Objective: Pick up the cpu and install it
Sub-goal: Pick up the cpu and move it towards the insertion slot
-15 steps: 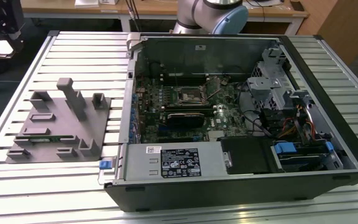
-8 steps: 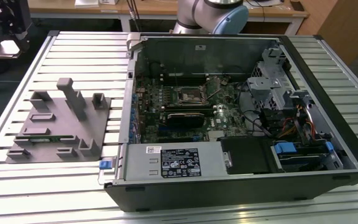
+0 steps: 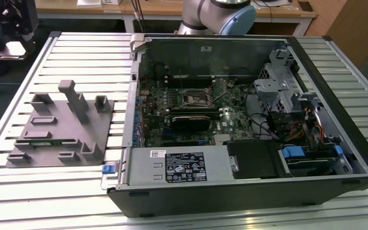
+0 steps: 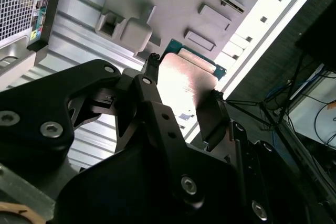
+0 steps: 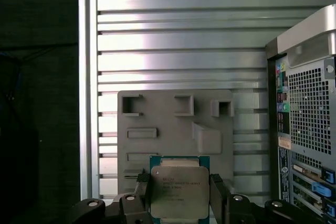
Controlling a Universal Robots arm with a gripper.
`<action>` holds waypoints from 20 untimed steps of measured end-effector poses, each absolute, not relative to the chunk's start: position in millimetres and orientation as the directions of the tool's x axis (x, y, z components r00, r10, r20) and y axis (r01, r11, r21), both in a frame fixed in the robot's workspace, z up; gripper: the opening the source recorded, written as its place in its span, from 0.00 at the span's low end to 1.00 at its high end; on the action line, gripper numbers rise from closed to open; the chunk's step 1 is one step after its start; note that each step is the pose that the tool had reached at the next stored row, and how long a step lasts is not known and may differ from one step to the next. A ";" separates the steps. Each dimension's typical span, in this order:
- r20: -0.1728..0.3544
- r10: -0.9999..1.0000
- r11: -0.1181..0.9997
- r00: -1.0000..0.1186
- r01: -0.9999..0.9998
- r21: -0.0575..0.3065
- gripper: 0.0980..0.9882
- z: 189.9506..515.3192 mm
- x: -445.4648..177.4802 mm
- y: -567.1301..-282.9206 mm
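- Gripper (image 5: 179, 182): fingers (image 5: 217, 196) are clamped on two opposite edges of the cpu (image 5: 178, 195). The same clamp is seen in both wrist views.
- Cpu: held flat, with the metal top turned to the first wrist view and a green rim showing. It is judged to be lifted clear above the tray (image 5: 173, 121), not seated in it.
- Socket (image 3: 195, 97): set on the board inside the case (image 3: 222, 199), well apart from the tray.
- Risk, slip: only thin edges are gripped. A jolt or a slackened clamp could tilt the chip or drop it onto the tray or table (image 5: 173, 40).
- Risk, misalignment: a chip skewed in the fingers would not seat squarely, and socket contacts could be bent.
- Risk, collision: the near case wall (image 3: 132, 96) and the cables (image 3: 299, 129) could be struck on a low path.
- Edges: the table edge (image 5: 86, 77) runs just beside the tray, and the case wall stands between tray and socket.
- Open room: bare slats are seen beyond the tray. The case is open on top. Space around the socket is judged tight.
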State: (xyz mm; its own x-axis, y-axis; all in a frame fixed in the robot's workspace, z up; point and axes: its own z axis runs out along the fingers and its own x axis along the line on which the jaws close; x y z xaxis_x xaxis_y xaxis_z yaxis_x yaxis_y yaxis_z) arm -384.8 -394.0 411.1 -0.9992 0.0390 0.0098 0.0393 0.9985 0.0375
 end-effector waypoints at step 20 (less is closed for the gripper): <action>0.010 0.039 0.999 -0.999 0.039 0.037 0.50 411.1 -353.2 -394.0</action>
